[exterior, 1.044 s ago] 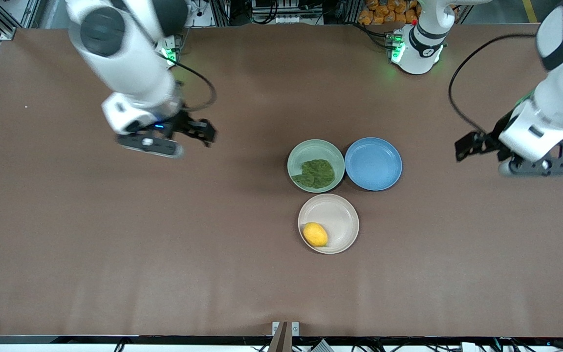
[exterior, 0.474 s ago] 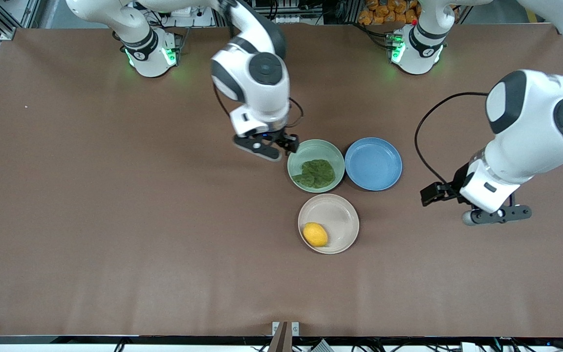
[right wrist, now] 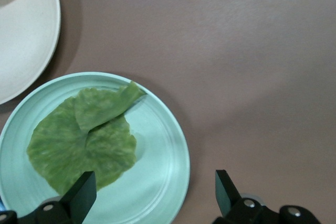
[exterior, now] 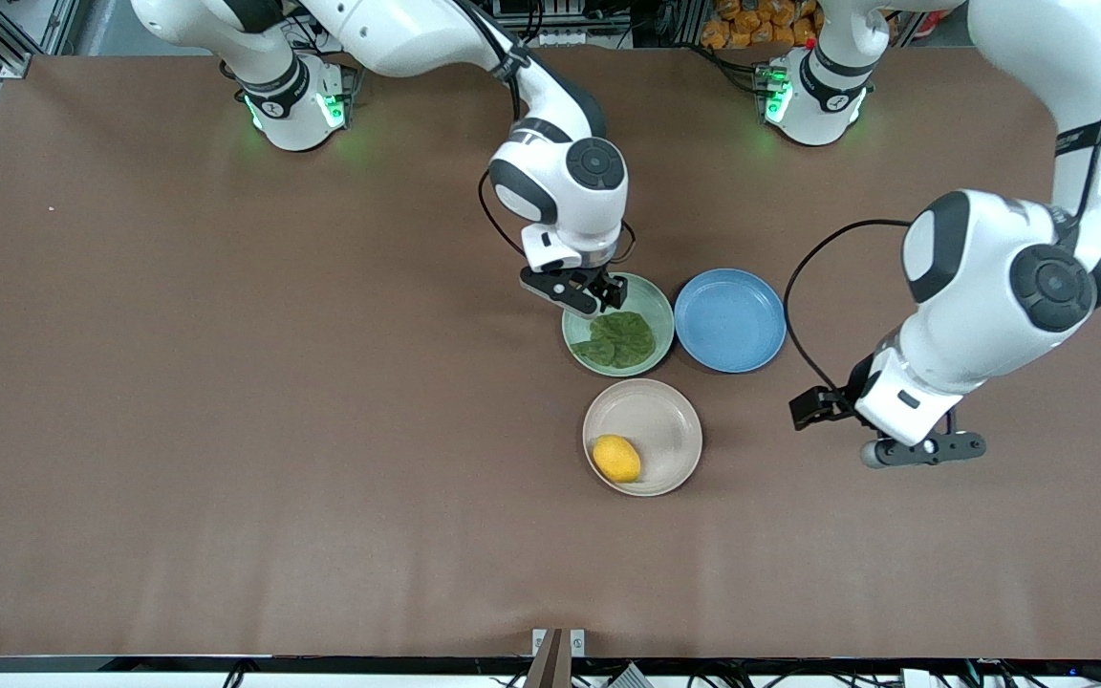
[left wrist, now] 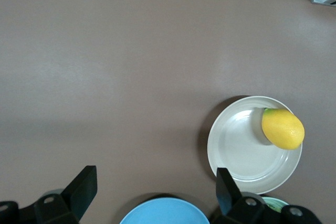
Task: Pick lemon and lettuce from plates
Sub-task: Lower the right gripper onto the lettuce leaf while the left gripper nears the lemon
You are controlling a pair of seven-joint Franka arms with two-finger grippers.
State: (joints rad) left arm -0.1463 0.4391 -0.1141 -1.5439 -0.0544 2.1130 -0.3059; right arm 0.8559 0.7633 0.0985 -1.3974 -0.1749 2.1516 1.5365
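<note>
Right pincer (exterior: 605, 298) hanging over the mint green plate (exterior: 658, 308), at the plate's rim toward the robots' edge of the tabletop (exterior: 226, 430), fingers spread wide and gripping nothing. In the right wrist view, both dark fingertips (right wrist: 79, 192) showing well apart, with the lettuce (right wrist: 84, 137) lying flat on the mint plate (right wrist: 163, 156) between and ahead of them, one flap of the leaf folded over onto itself. Lettuce (exterior: 620, 338) covering much of that plate's floor, untouched.

Left pincer (exterior: 923, 449) hanging over bare tabletop toward the left arm's end, well apart from all three plates, fingers likewise spread and holding nothing. In the left wrist view, its two fingertips (left wrist: 84, 187) standing wide, with the beige plate (left wrist: 241, 150) and the lemon (left wrist: 282, 128) showing ahead, plus a sliver of the blue plate (left wrist: 165, 214) between the fingers.

Lemon (exterior: 615, 458) sitting on the beige plate (exterior: 665, 425), resting against the rim on the side toward the right arm's end and the front camera's edge. Beige plate lying nearer to the front camera than the other two, roughly midway along the tabletop. Mint plate and blue plate (exterior: 730, 320) lying side by side, rims almost touching, blue one toward the left arm's end and carrying nothing. Beige plate's rim sitting just beside both of them.

Dark cable (exterior: 804, 277) looping from the left arm above the tabletop near the blue plate.
</note>
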